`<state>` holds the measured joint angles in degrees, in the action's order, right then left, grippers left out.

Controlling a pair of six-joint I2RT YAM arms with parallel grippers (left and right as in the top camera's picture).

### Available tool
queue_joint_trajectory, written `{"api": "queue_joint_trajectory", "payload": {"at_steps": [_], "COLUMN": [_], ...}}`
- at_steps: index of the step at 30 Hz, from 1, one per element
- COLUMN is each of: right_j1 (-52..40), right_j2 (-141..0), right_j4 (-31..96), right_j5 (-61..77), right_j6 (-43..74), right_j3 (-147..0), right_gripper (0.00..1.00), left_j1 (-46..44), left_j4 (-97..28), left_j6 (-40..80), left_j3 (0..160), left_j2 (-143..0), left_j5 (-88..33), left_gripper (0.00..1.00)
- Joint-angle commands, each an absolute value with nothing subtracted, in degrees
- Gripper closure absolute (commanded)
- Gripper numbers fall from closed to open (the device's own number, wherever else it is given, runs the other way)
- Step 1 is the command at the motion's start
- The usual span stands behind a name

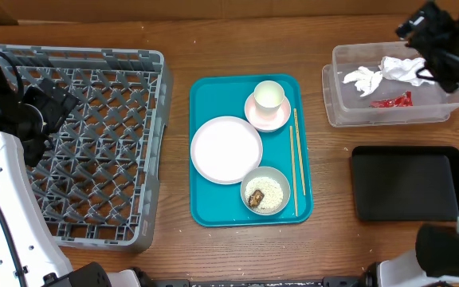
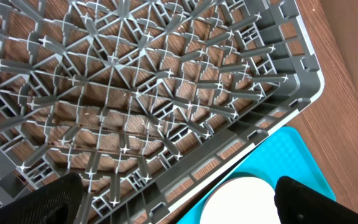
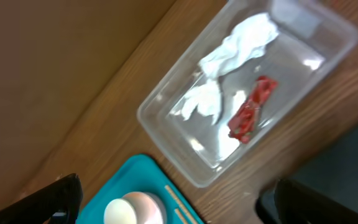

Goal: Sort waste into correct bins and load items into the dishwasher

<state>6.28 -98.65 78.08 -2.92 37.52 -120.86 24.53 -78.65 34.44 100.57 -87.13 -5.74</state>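
Right wrist view shows your right gripper (image 3: pixel 176 184) with its fingers (image 3: pixel 53 200) spread wide, one at each lower corner of the picture, holding nothing and touching nothing. Beyond them lies the clear plastic tub (image 3: pixel 166 134) on the wooden table. Inside it are the crumpled white tissue paper (image 3: pixel 241 37) and the red-and-white snack wrapper (image 3: pixel 251 109), both well clear of the fingertips. Between the fingers, at the near edge, you see the white cup (image 3: pixel 120 211) sitting in the pale pink bowl (image 3: pixel 149 205) on the teal tray (image 3: pixel 124 174), with the chopsticks (image 3: pixel 180 200) beside them.

From overhead, your right gripper (image 1: pixel 430 44) hangs over the far right end of the tub (image 1: pixel 349 112), above the tissue (image 1: pixel 365 78) and wrapper (image 1: pixel 393 101). The black tray (image 1: pixel 409 185) lies near of the tub, apart from it.

Your left gripper (image 2: pixel 176 186) is wide open too, its fingers (image 2: pixel 50 200) empty. They hang above the grey dish rack (image 2: pixel 135 93), with the edge of the round plate (image 2: pixel 241 200) showing between them.

Overhead, the left gripper (image 1: pixel 54 104) is over the rack (image 1: pixel 126 72). The plate (image 1: pixel 226 149), cup (image 1: pixel 268 94) and pink bowl (image 1: pixel 268 115) sit on the teal tray (image 1: pixel 213 207), as does the grey-white bowl (image 1: pixel 281 179). That bowl holds rice grains (image 1: pixel 271 191) and a small brown lump (image 1: pixel 255 198).
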Motion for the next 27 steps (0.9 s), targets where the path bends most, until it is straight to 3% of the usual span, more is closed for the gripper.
{"api": "queue_joint_trajectory", "payload": {"at_steps": [1,13,19,27], "right_j1": [8.86,26.57,24.97,14.52], "right_j2": [-98.04,-98.04,-98.06,-98.06], "right_j4": [80.53,92.03,95.33,96.27], "right_j5": [-10.11,7.7,10.37,10.61], "right_j6": [37.52,37.43,36.93,27.73], "right_j3": [-121.91,-121.89,-121.84,-121.82], "right_gripper": [0.0,0.0,0.0,0.0], "left_j1": [24.73,24.73,24.73,24.73], "left_j4": [-78.7,-78.67,-78.7,-78.7], "left_j6": [35.16,35.16,35.14,35.14], "left_j3": [101.41,101.41,101.41,101.41], "left_j2": [-86.89,-86.89,-86.89,-86.89], "left_j5": [-5.54,-5.54,-5.52,-5.52], "left_gripper": [0.0,0.0,0.0,0.0]}}
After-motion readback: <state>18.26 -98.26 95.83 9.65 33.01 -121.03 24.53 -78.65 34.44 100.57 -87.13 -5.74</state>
